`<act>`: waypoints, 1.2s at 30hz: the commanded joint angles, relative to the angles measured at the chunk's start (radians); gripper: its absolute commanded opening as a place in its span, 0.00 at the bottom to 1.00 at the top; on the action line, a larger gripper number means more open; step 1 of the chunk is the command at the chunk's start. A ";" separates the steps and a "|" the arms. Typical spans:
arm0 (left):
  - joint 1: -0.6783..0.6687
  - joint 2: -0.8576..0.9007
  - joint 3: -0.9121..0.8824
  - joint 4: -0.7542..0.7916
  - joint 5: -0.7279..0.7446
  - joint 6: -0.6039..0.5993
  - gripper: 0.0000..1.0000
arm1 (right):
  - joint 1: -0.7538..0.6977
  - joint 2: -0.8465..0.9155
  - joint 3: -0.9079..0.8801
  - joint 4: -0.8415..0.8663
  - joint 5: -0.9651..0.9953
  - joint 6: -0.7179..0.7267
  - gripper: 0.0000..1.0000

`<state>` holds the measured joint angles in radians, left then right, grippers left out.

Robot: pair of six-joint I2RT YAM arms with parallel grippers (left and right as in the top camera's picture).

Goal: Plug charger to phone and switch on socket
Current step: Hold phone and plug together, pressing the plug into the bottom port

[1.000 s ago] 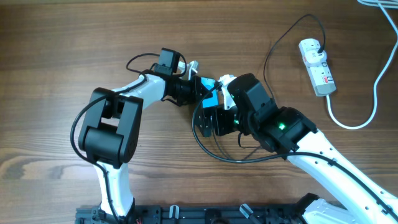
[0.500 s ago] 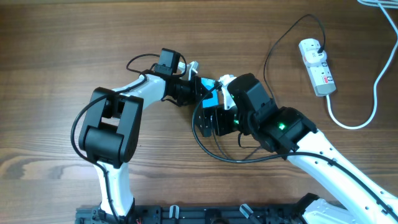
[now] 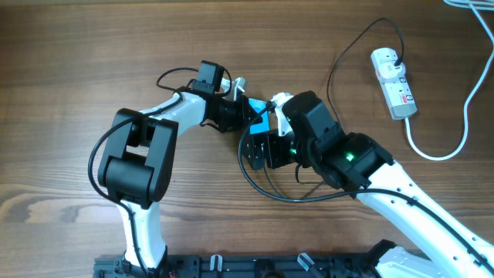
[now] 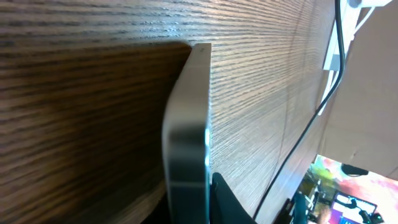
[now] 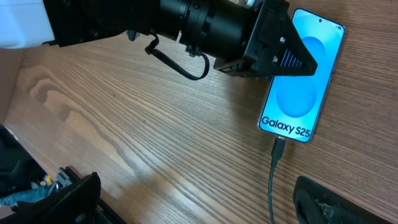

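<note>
So the left gripper (image 5: 287, 57) is starting to open on the Galaxy S25 phone (image 5: 298, 102) near the table's centre. The charger plug (image 5: 279, 148) is touching the phone's 6 o'clock end. The right gripper (image 5: 196, 190) is hanging wide open, holding nothing. The power strip (image 3: 394, 93) is lying out at 2 o'clock.

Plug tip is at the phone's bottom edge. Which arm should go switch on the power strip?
Probably right. The right gripper is open and empty, and the power strip lies on its side of the table. The left gripper is only starting to open on the phone.
</note>
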<state>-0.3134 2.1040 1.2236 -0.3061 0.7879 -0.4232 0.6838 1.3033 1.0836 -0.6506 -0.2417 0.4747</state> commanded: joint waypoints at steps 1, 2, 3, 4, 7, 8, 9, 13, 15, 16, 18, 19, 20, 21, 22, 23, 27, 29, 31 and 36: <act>-0.003 0.025 -0.003 -0.001 -0.054 0.024 0.12 | -0.004 0.000 0.029 -0.002 0.015 0.003 0.99; -0.003 0.025 -0.003 -0.001 -0.055 0.024 0.13 | -0.004 0.000 0.029 -0.002 0.015 0.003 0.99; -0.003 0.025 -0.003 -0.001 -0.057 0.024 0.13 | -0.004 0.000 0.029 -0.002 0.015 0.003 1.00; -0.003 0.025 -0.003 -0.001 -0.057 0.024 0.13 | -0.004 0.000 0.029 -0.002 0.015 0.003 1.00; -0.003 0.025 -0.003 -0.004 -0.058 0.024 0.13 | -0.004 0.000 0.029 -0.002 0.015 0.003 1.00; -0.003 0.025 -0.003 -0.005 -0.058 0.024 0.13 | -0.004 0.000 0.029 -0.002 0.015 0.003 0.99; -0.003 0.025 -0.003 -0.005 -0.058 0.024 0.13 | -0.004 0.000 0.029 -0.002 0.015 0.003 0.99; -0.003 0.025 -0.003 -0.007 -0.069 0.023 0.17 | -0.004 0.000 0.029 -0.003 0.015 0.004 1.00; -0.004 0.025 -0.003 -0.018 -0.089 0.024 0.18 | -0.004 0.000 0.029 -0.007 0.015 0.003 0.99; -0.004 0.025 -0.003 -0.022 -0.097 0.024 0.18 | -0.004 0.000 0.029 -0.010 0.015 0.003 1.00; -0.004 0.025 -0.003 -0.027 -0.106 0.024 0.18 | -0.004 0.000 0.029 -0.013 0.015 0.003 0.99; -0.004 0.025 -0.003 -0.027 -0.106 0.024 0.18 | -0.004 0.000 0.029 -0.013 0.015 0.003 0.99; -0.004 0.025 -0.003 -0.027 -0.106 0.024 0.18 | -0.004 0.000 0.029 -0.014 0.015 0.003 1.00; -0.004 0.025 -0.003 -0.027 -0.106 0.024 0.19 | -0.004 0.000 0.029 -0.014 0.015 0.003 0.99; -0.004 0.025 -0.003 -0.027 -0.106 0.024 0.20 | -0.004 0.000 0.029 -0.014 0.015 0.003 1.00; -0.004 0.025 -0.003 -0.027 -0.106 0.024 0.22 | -0.004 0.000 0.029 -0.014 0.015 0.003 0.99; -0.004 0.025 -0.003 -0.028 -0.118 0.024 0.25 | -0.004 0.000 0.029 -0.015 0.015 0.003 1.00; -0.004 0.025 -0.003 -0.028 -0.121 0.024 0.28 | -0.004 0.000 0.029 -0.020 0.015 0.003 1.00; -0.004 0.025 -0.003 -0.028 -0.122 0.024 0.29 | -0.004 0.000 0.029 -0.022 0.015 0.003 0.99; -0.004 0.025 -0.003 -0.044 -0.166 0.024 0.31 | -0.004 0.000 0.029 -0.023 0.015 0.003 0.99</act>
<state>-0.3153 2.1036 1.2297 -0.3283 0.7448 -0.4194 0.6838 1.3033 1.0836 -0.6731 -0.2417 0.4747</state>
